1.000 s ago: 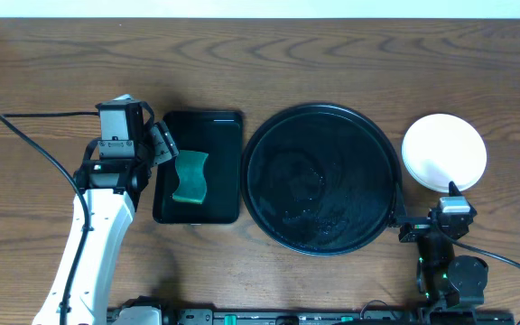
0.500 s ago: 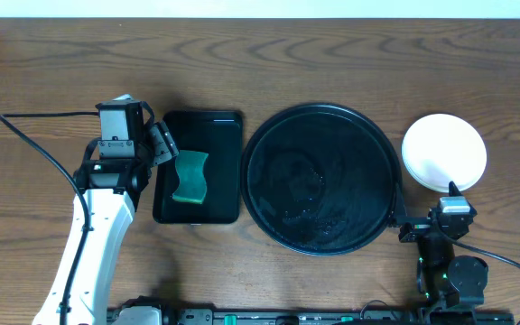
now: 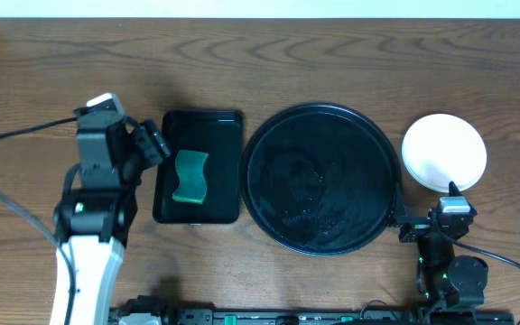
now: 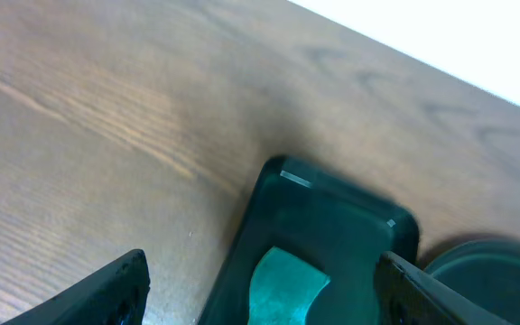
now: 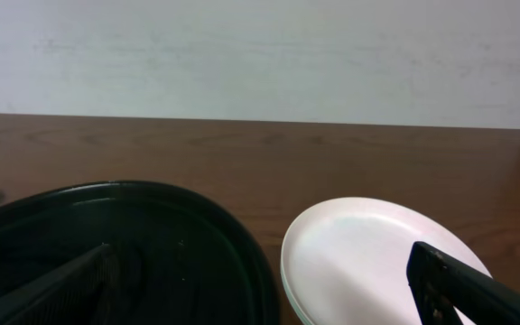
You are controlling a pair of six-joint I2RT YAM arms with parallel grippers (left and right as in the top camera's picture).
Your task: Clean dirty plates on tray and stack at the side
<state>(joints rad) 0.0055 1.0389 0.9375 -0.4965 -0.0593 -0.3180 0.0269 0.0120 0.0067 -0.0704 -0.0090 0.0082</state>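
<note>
- On the right side of the wooden table (image 3: 332, 54), the plates (image 3: 444, 152) sit in one stack with a clean-looking white one on top. They're just beside the tray (image 3: 323, 126), not on it.
- From the right wrist cam a second rim peeks out under that top plate. I can't tell how many are down there, or their colour.
- The tray is mid-table: big, round, black, with a glossy, wet-looking floor.
- Just left of it is a smaller rectangular black tray (image 3: 226, 135) with a wavy green sponge (image 3: 190, 177) lying flat inside.
- The left gripper (image 4: 260, 266) is just off that small tray's left edge, aimed toward the sponge, jaws spread wide with nothing in them.
- The right gripper (image 5: 260, 257) is parked at the near edge, looking between the round tray and the plate stack, also wide apart and empty.
</note>
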